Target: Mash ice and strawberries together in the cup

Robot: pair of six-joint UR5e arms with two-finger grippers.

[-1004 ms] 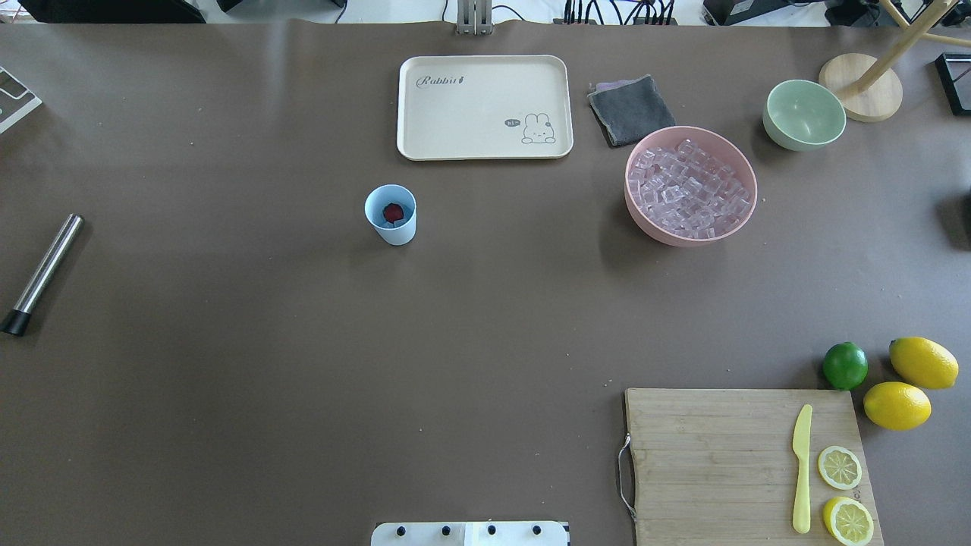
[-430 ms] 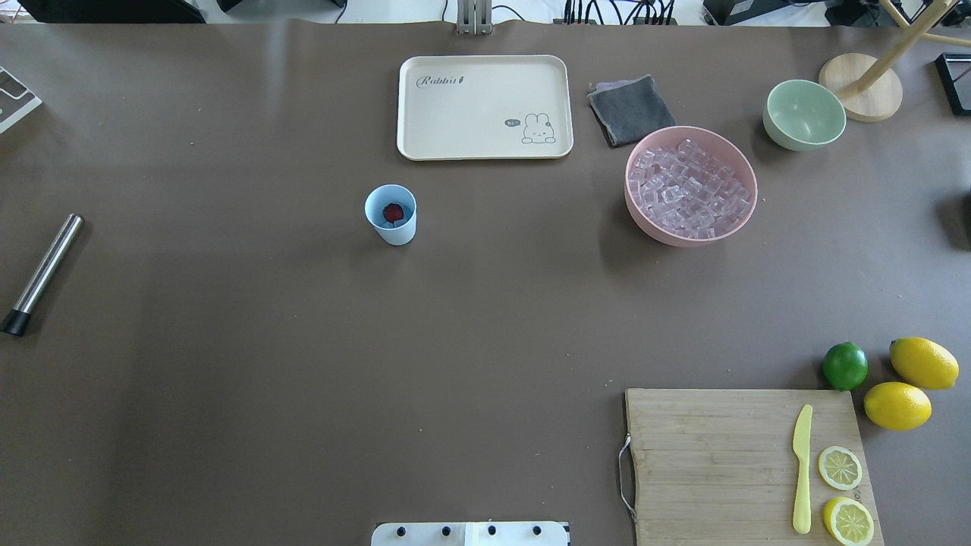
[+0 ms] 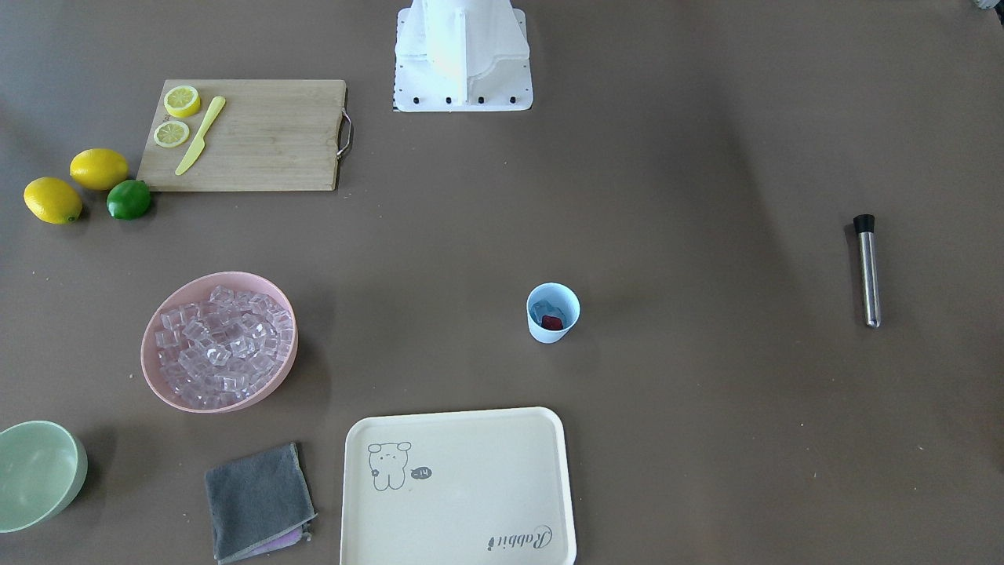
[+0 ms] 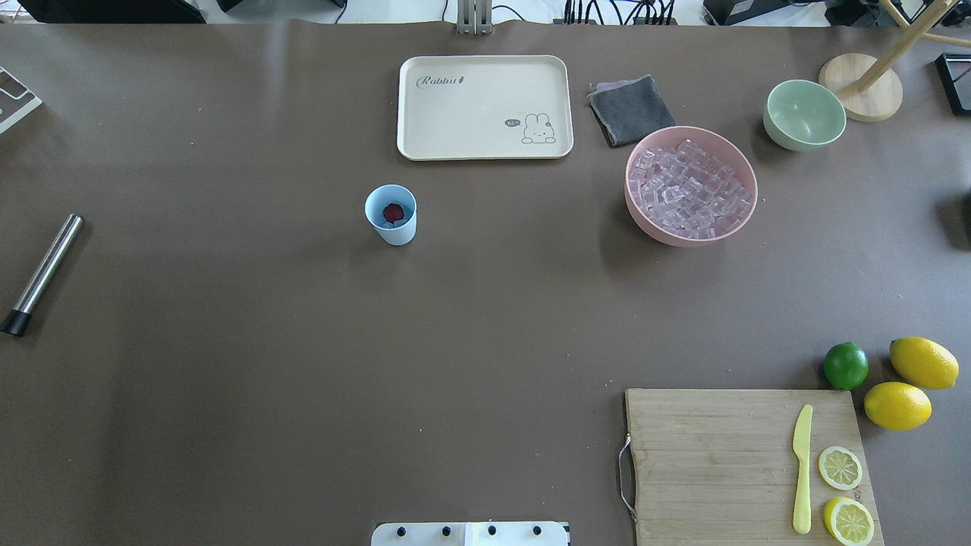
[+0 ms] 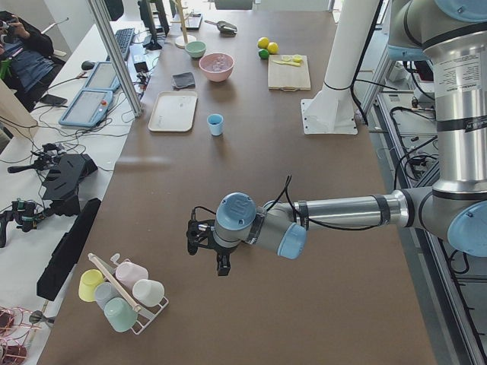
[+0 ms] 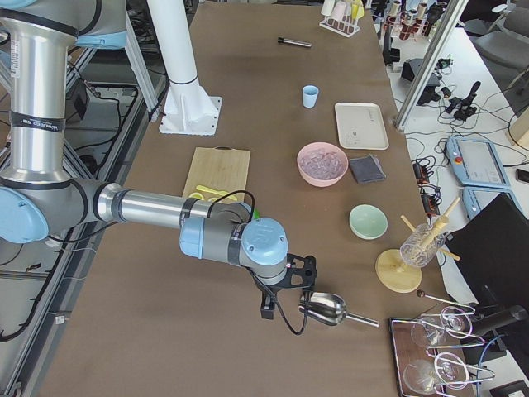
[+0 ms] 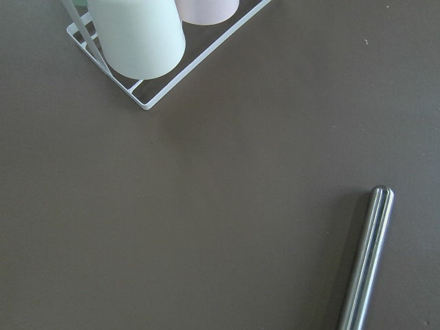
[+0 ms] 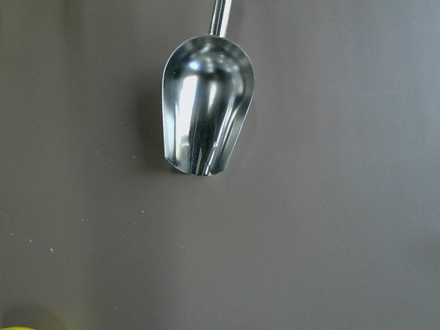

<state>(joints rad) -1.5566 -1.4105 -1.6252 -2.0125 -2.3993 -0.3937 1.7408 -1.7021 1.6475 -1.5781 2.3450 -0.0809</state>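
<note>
The pale blue cup point(image 4: 391, 214) stands upright left of the table's middle. A red strawberry point(image 4: 393, 212) lies in its bottom. The ice point(image 4: 690, 189) fills a pink bowl point(image 4: 747, 201) to the right. My left gripper point(image 5: 205, 247) hovers over the table's left end, near a steel muddler point(image 7: 364, 261) that lies flat point(image 4: 42, 273). My right gripper point(image 6: 285, 289) hovers over the table's right end above a steel scoop point(image 8: 203, 103). Both grippers are open.
A cream tray point(image 4: 484, 106) and a grey cloth point(image 4: 630, 110) lie behind the cup. A pale green bowl point(image 4: 804, 114) stands at the back right. A cutting board point(image 4: 728, 462) with a yellow knife, lemon slices, two lemons and a lime is at the front right. A cup rack point(image 7: 148, 48) is near the left gripper.
</note>
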